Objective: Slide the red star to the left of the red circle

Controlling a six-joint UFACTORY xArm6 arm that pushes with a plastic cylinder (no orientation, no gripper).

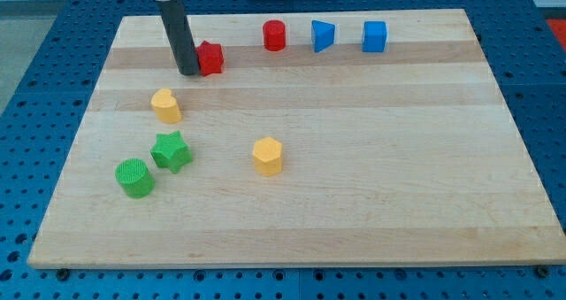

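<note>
The red star (210,58) lies near the view's top left of the wooden board (354,203). The red circle (275,35) stands to its right and a little higher, with a gap between them. My tip (188,72) rests on the board right against the red star's left side. The rod rises from there to the view's top edge.
A blue triangle (323,36) and a blue cube (375,36) stand right of the red circle. A yellow heart (165,105), a green star (172,151) and a green circle (134,177) sit at the left. A yellow hexagon (267,156) sits mid-board.
</note>
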